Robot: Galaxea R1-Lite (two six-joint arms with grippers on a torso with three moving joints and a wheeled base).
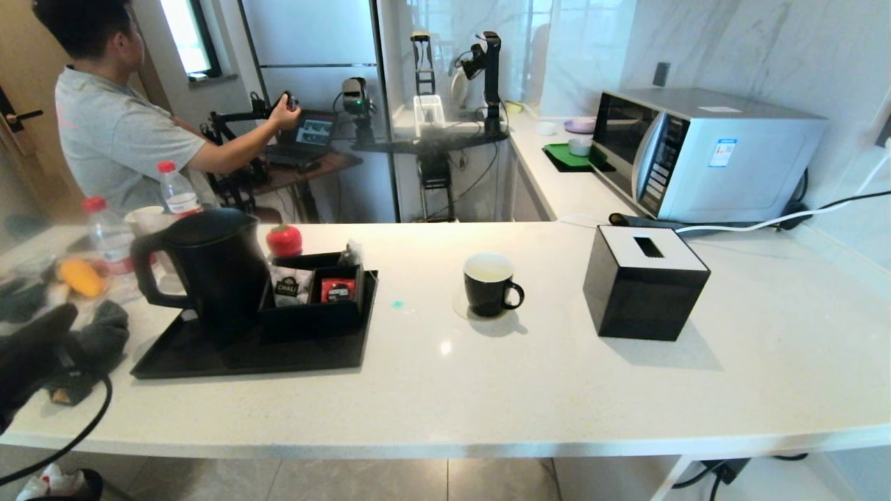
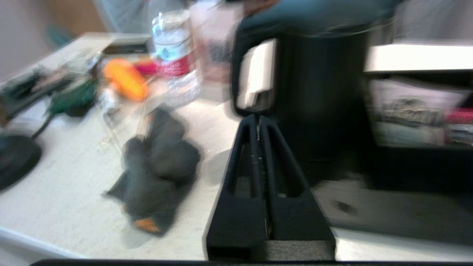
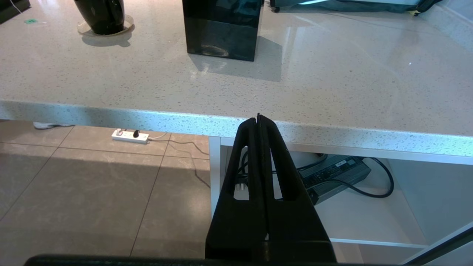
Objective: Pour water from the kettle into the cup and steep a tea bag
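Head view: kettle [image 1: 209, 268] on a black tray [image 1: 209, 355] at desk [image 1: 487, 390] left; beside it a packet [image 1: 287, 287] reads "CHALI". Cup [image 1: 489, 284] at desk centre, tissue box [image 1: 644, 282] to its right.
Left wrist view: left end effector [image 2: 258, 123] clenched, empty, near the kettle's handle [image 2: 236, 74].
Right wrist view: right end effector [image 3: 258, 120] clenched, empty, below the desk edge.

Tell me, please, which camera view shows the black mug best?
The head view: the cup appears whole there, standing upright on the counter between the tray and the tissue box, its white inside and handle visible. The right wrist view catches only its lower body. The left wrist view does not show it.
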